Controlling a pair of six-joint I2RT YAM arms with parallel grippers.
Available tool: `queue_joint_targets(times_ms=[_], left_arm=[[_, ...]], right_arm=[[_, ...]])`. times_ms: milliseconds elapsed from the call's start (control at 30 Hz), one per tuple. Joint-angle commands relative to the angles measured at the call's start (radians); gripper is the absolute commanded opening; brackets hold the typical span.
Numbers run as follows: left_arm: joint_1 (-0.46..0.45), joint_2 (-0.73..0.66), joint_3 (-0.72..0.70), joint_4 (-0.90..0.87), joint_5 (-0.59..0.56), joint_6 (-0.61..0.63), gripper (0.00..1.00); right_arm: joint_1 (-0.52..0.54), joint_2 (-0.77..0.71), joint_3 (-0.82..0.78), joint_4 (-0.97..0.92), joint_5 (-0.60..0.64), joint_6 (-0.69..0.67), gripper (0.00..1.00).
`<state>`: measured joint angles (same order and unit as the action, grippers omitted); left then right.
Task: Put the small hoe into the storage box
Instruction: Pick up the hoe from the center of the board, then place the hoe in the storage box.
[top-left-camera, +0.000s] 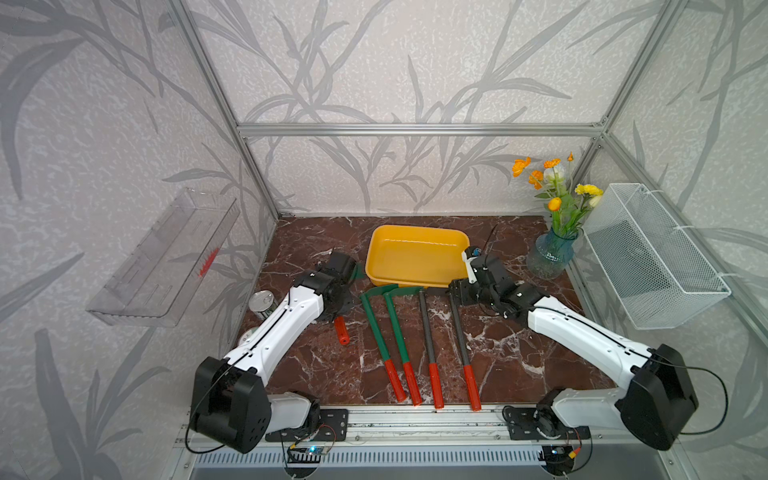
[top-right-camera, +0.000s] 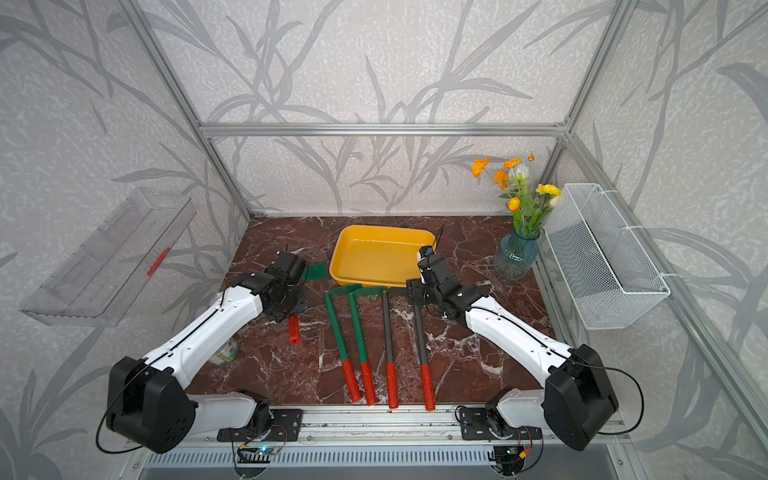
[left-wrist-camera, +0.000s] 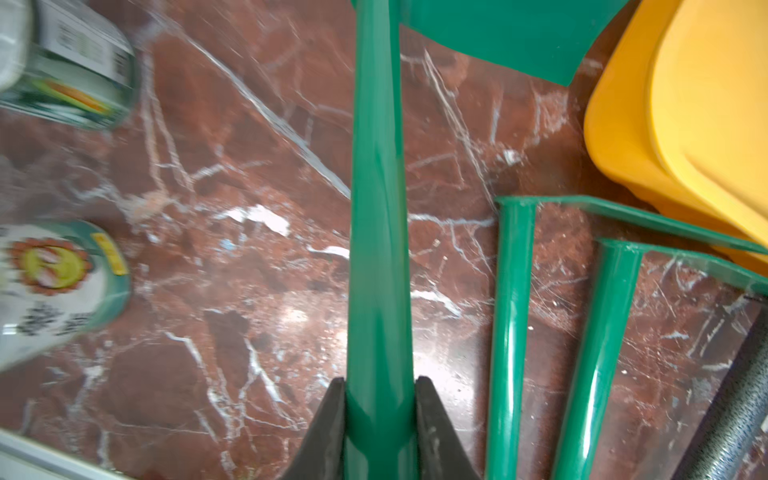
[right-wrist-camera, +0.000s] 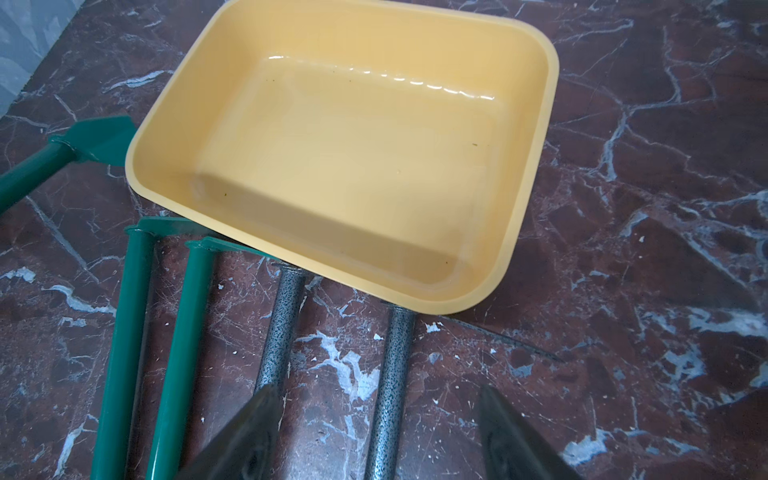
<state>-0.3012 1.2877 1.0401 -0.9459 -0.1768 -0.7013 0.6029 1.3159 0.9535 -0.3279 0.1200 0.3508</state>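
Small hoe: green shaft and blade, red grip. It was clamped mid-shaft at 9 o'clock of the storage box, outside it. The blade lay just beside the box wall; contact could not be told. (Clock read on the tabletop from the top views, 12 at the back wall.)
Left gripper: jaws were narrow, pressed on both sides of the green shaft. Whether the hoe was clear of the table could not be told.
Storage box: yellow tub at 12 o'clock of the table, its whole floor showing in the right wrist view.
Green hoes: two lay side by side at the box's 6 o'clock, red grips pointing to 6, blades tucked at the box's near rim.
Grey tools: two speckled shafts with red grips lay beside the green pair, at its 3 o'clock.
Right gripper: jaws stood wide and held nothing, above the outer grey shaft at the box's 5 o'clock corner.
Cans: two stood at the table's 9 o'clock edge, near the left arm.
Vase: blue glass with orange and yellow flowers, at 2 o'clock.
Wire basket: white, on the wall at 3 o'clock.
Clear tray: on the wall at 9 o'clock.
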Motion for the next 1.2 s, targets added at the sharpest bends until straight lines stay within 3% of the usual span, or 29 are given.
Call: queue_joint_targets(times_ms=[0, 200, 367, 633, 900, 1033, 1167], left_arm=[[0.028, -0.086, 0.013, -0.019, -0.108, 0.054, 0.00], [0.128, -0.121, 0.118, -0.034, -0.109, 0.153, 0.00], [0.145, -0.017, 0.315, 0.034, -0.044, 0.245, 0.00], [0.147, 0.279, 0.703, 0.039, 0.306, 0.508, 0.00], [0.152, 0.472, 0.926, -0.054, 0.637, 0.935, 0.00], [0.153, 0.659, 1.190, -0.231, 0.755, 1.160, 0.00], [0.153, 0.865, 1.472, -0.321, 0.833, 1.281, 0.00]], right_arm=[[-0.002, -0.022, 0.031, -0.025, 0.008, -0.004, 0.75], [0.000, -0.017, 0.036, -0.018, -0.005, 0.002, 0.74], [0.001, -0.010, 0.041, -0.008, -0.004, 0.004, 0.74], [-0.033, -0.054, 0.056, -0.027, 0.037, -0.001, 0.74], [-0.134, -0.111, 0.028, -0.022, -0.024, 0.049, 0.74], [-0.160, -0.126, 0.039, -0.045, -0.028, 0.049, 0.74], [-0.170, -0.126, 0.053, -0.073, -0.005, 0.047, 0.74]])
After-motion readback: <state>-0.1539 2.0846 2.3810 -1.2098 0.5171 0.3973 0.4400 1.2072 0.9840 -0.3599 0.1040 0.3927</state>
